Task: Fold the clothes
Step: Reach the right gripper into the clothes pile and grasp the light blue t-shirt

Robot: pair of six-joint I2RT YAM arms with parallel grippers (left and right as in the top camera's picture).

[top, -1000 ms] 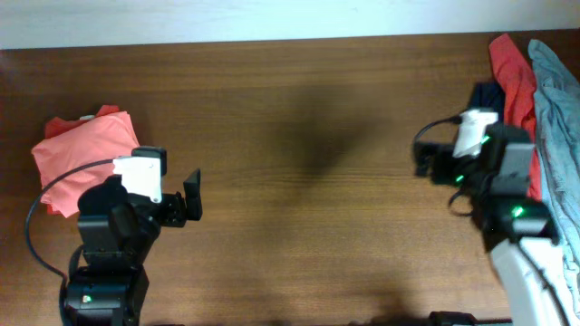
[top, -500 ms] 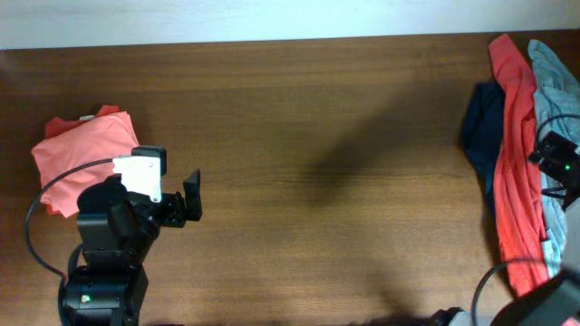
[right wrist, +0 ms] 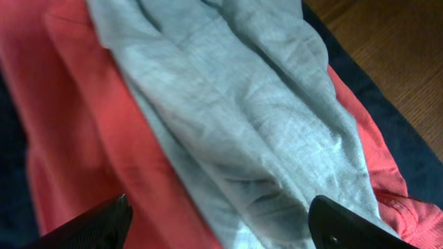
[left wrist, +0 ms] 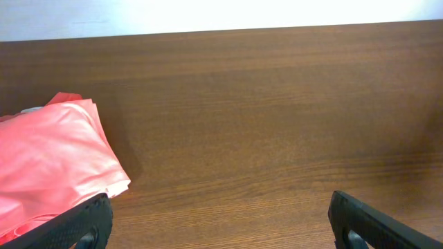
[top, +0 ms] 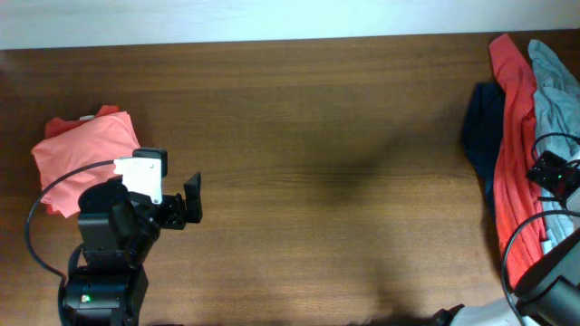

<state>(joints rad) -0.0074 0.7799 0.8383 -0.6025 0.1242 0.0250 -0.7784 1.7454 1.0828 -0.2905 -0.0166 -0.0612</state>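
Clothes (right wrist: 228, 124), rumpled grey knit on coral folds, right claw (right wrist: 218, 216) spread above, left claw (left wrist: 220, 207) spread, woodgrain table (left wrist: 277, 104).

- The right gripper (top: 554, 172) has been carried from the middle right of the frame to the right edge, over the grey-blue T-shirt (top: 555, 95).
- The navy piece (top: 478, 136) and the coral-red tee (top: 513, 136), covered by it before, are now uncovered.
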